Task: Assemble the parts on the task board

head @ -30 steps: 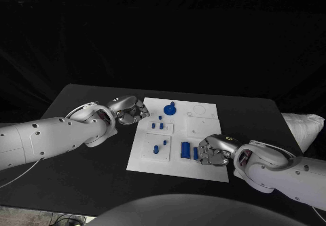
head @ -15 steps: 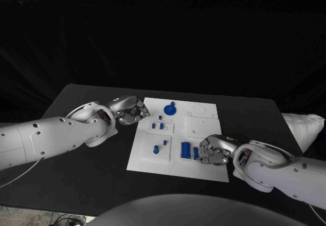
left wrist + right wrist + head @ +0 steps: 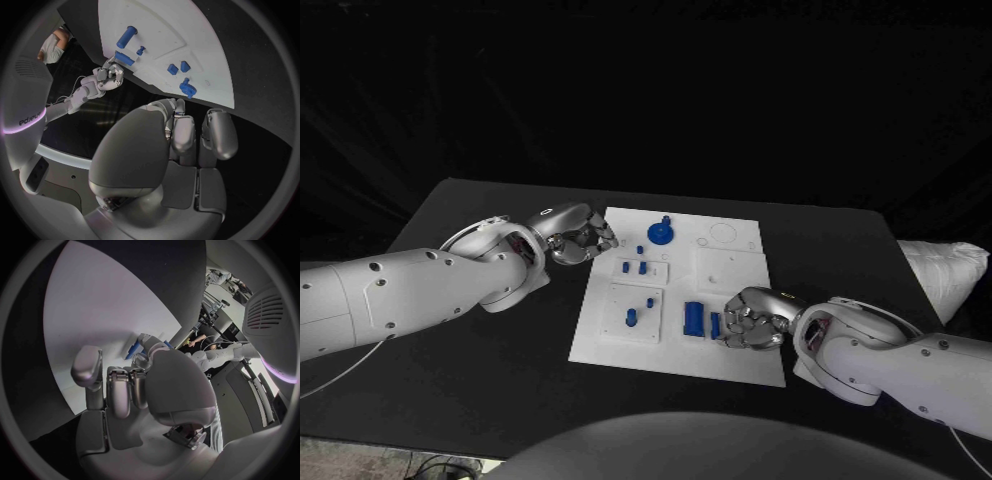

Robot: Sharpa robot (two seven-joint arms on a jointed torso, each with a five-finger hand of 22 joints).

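R hand point(image 3: 753, 320) crept slightly toward the blue part point(image 3: 715, 324), fingers curled, grip unclear; approach slow. L hand point(image 3: 577, 236) curled, empty

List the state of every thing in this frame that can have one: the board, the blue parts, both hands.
White rectangular task board: flat on the black table, blue parts on it.
Blue round knobbed part: on the board's far end.
Blue cylinder part: lying on the board beside the right robot hand.
Left robot hand: fingers curled, at the board's left edge, holding nothing visible.
Right robot hand: fingers curled at the small blue piece; grip unclear.
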